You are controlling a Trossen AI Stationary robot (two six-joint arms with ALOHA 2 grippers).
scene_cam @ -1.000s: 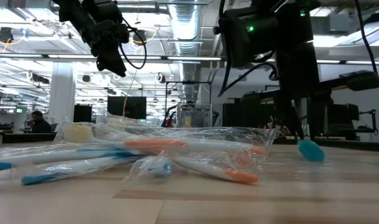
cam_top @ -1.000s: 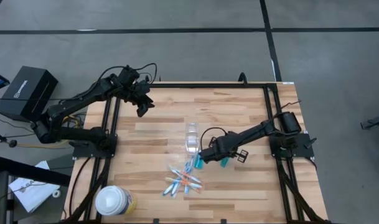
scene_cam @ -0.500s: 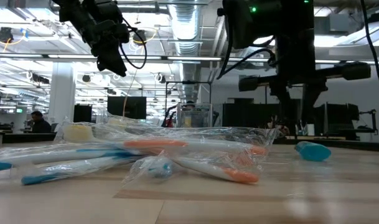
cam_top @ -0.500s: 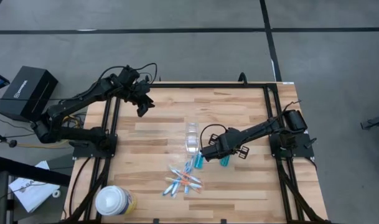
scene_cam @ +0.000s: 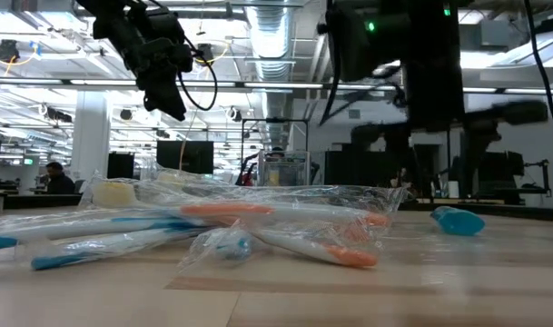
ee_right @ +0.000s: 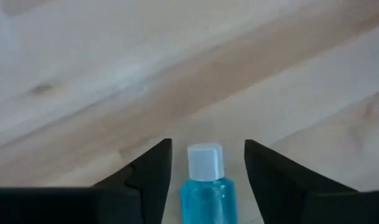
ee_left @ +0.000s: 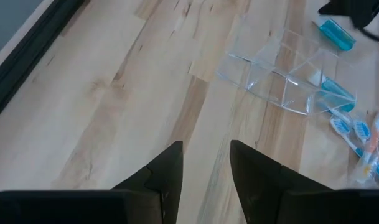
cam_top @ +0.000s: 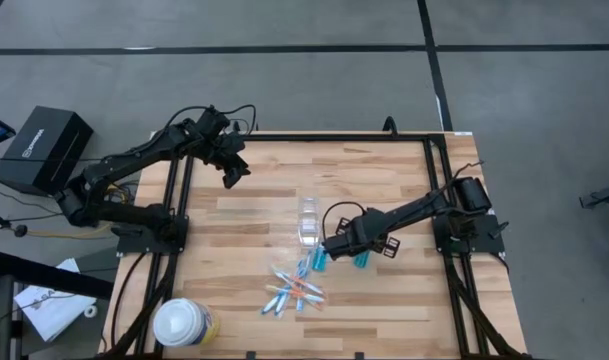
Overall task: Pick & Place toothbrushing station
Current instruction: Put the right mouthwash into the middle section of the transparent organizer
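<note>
A small blue tube [ee_right: 205,190] with a white cap lies flat on the wooden table [cam_top: 384,180], right of centre [cam_top: 362,260] [scene_cam: 458,221]. My right gripper [ee_right: 208,144] [cam_top: 364,250] stands open over it, one finger on each side of the cap end, with a gap on both sides. A second blue tube [cam_top: 319,260] lies beside the clear plastic divided tray. Several wrapped toothbrushes [cam_top: 294,290] [scene_cam: 212,227] lie in a loose pile toward the near edge. My left gripper [cam_top: 231,175] [ee_left: 206,146] hangs open above the far left of the table.
A large round white-topped container [cam_top: 182,323] stands at the near left corner. A black frame [cam_top: 284,137] runs along the table's far edge and down both sides. Bare wood lies across the far half of the table and at the near right.
My right gripper has opened and let go of the blue tube. The tube stood tilted under the fingers a second ago and now lies flat on the table between them.
</note>
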